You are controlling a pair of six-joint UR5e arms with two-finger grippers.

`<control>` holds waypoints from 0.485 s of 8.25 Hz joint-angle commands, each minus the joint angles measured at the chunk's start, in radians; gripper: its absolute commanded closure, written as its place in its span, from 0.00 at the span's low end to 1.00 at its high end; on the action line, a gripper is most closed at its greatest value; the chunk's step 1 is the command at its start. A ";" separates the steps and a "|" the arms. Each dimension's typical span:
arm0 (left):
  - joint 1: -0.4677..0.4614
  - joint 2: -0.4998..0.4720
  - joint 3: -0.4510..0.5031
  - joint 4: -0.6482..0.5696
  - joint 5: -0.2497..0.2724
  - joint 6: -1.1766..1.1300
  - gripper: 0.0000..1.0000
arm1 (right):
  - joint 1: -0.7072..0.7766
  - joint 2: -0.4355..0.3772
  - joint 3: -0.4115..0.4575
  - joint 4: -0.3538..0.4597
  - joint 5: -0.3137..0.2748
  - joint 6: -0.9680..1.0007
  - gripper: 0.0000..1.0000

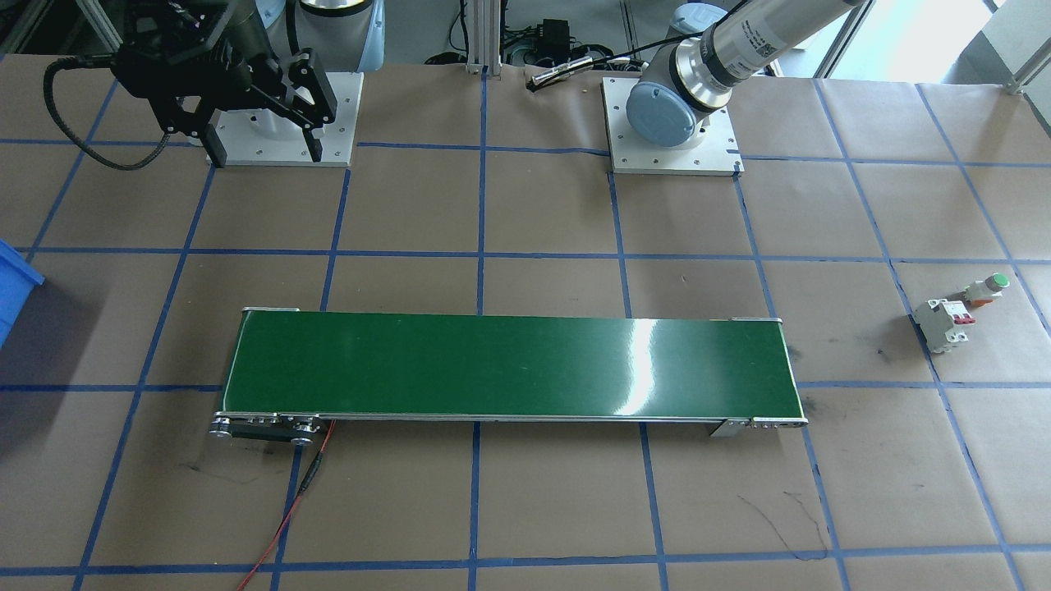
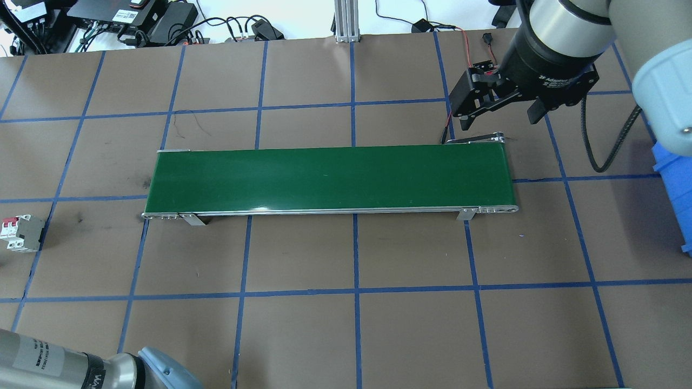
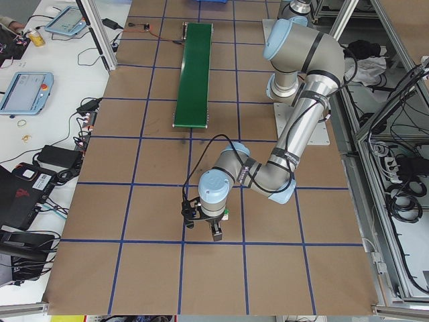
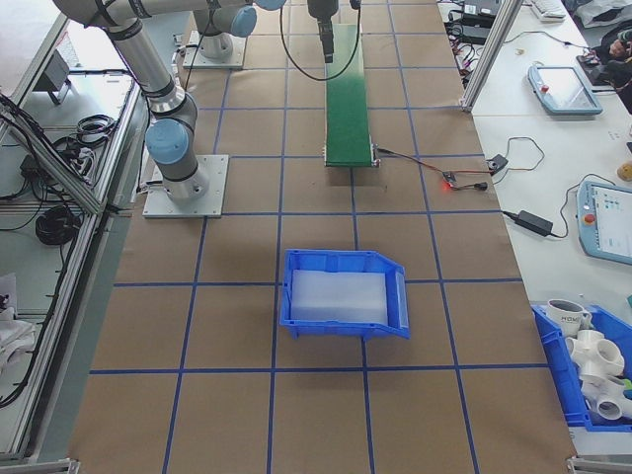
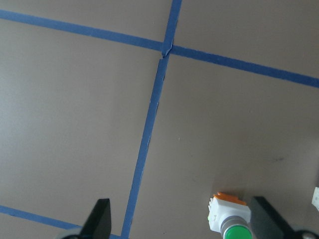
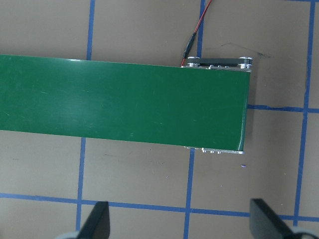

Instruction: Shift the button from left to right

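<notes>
Green-capped button [image 5: 229, 216] lying on its side on the brown paper, well below the left wrist camera, clear of the fingers and off-centre from the gap. Left gripper [image 5: 182, 219] spread wide but still above and clear of it, nothing clamped yet. White circuit breaker [image 1: 944, 322] just beside the button, outside the jaws, at the far left end of the table. Green conveyor belt [image 1: 509, 365] well away toward the middle, bare. Right gripper [image 2: 500, 102] parted too, empty, hanging above the belt's right end. Blue bin [image 4: 344, 294] farther right still. Judging by all this: nothing moved so far — grasp, carry and drop-off all left to do.
</notes>
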 commanded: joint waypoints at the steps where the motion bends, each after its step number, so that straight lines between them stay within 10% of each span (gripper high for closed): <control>1: 0.005 -0.011 -0.053 0.008 -0.004 0.093 0.00 | 0.000 0.000 0.000 0.000 0.000 0.001 0.00; 4: 0.000 0.026 -0.165 0.014 -0.001 0.135 0.00 | 0.000 0.000 0.000 0.000 0.000 0.001 0.00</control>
